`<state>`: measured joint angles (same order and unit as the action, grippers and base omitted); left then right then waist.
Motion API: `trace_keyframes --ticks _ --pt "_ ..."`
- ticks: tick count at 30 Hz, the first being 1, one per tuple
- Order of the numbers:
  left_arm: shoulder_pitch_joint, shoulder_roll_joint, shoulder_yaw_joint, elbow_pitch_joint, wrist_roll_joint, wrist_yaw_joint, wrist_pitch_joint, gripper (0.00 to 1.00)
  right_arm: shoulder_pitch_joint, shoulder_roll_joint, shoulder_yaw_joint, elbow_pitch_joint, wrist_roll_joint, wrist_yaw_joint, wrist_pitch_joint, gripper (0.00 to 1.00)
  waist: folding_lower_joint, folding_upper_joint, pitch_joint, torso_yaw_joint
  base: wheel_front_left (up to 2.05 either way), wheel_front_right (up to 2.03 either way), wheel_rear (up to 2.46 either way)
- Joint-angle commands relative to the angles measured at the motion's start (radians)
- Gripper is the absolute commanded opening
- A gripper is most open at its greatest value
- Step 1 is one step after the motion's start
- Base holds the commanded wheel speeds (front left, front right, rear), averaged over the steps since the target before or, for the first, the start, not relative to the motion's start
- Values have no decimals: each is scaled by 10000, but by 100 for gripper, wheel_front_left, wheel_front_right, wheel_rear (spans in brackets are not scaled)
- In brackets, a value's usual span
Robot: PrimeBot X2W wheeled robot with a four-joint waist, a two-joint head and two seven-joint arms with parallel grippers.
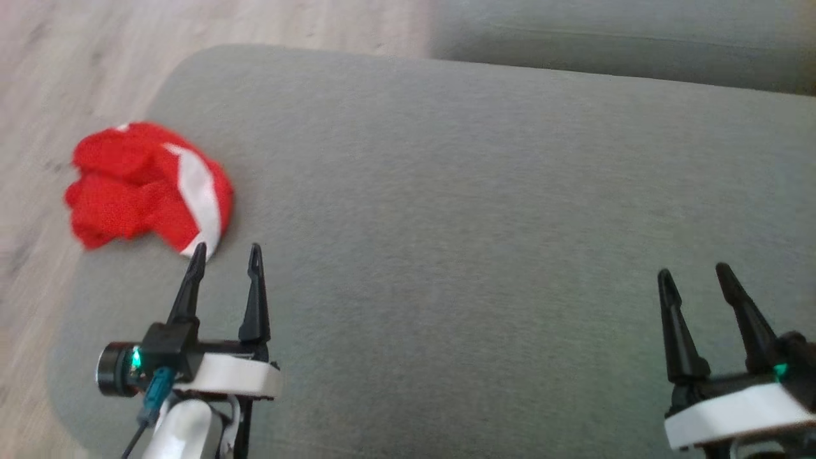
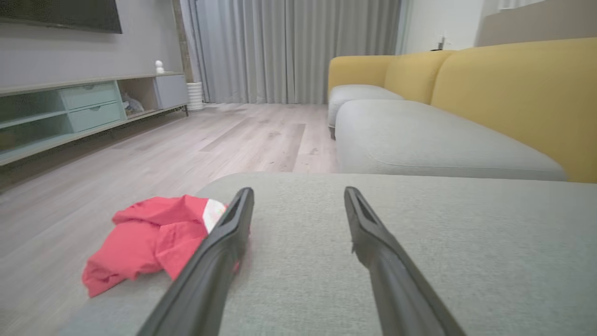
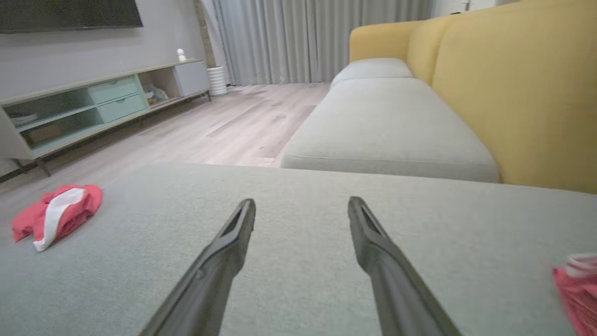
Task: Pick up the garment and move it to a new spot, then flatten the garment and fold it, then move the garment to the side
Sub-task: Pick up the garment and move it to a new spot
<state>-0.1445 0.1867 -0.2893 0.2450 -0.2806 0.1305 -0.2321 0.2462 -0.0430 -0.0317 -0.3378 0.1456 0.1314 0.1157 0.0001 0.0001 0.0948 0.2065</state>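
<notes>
Head view, looking down on a broad grey cushion (image 1: 478,191) of a sofa, with pale wood floor (image 1: 51,64) beyond its left rim. The garment (image 1: 137,185), a crumpled red cloth with a white band, lies bunched at the cushion's left edge, and part of it seems to hang past the rim over the floor. The left tool (image 1: 226,254) sits just beside the heap, both dark fingers spread apart and holding nothing. Its left fingertip lies close against the white band, though whether it touches cannot be told. The right tool (image 1: 695,273) hovers well apart, over bare cushion at the lower right, also spread and empty. The left wrist view shows the garment slumped to the left of the fingers rather than between them. The right wrist view shows a blurred red and white shape (image 3: 576,289) at its lower right edge, too unclear to identify. The task looks to be at its start, with the pick-up not yet made. The main risk is the edge: a sideways nudge from the near finger could push the loose cloth off the cushion and onto the floor. Closing off-centre could pinch only one fold, so the rest trails or slips free on the lift. Pressing too low could drive the fingertips into the soft upholstery and snag it along with the cloth.
</notes>
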Motion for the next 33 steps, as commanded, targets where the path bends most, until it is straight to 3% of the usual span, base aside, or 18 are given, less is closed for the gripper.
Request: trace_keyframes --ticks 1,11,21,26,33 --pt "-468 43 376 -170 36 -41 -149 100 -619 -72 285 -470 -108 -7 71 100 -1 -1 375 825 0 0 0" --pt "-881 -479 1116 -64 89 -128 -292 100 -1380 -359 632 -981 -636 -7 689 100 -1 -1 1059 2490 0 0 0" --pt "-2040 -1040 1946 606 94 -798 -295 100 -2099 -1176 539 -1879 -773 -7 1732 100 -1 -1 2703 2750 0 0 0" --pt "-3592 -1152 2000 2258 15 -1406 -295 100 -2380 -1579 346 -2388 -768 -7 2303 100 -1 -1 3706 2542 0 0 0" --pt "-5600 -1098 1953 5945 -299 -2074 -16 100 -2645 -1745 208 -2494 -564 -7 2541 100 -1 -1 4237 2025 0 0 0"
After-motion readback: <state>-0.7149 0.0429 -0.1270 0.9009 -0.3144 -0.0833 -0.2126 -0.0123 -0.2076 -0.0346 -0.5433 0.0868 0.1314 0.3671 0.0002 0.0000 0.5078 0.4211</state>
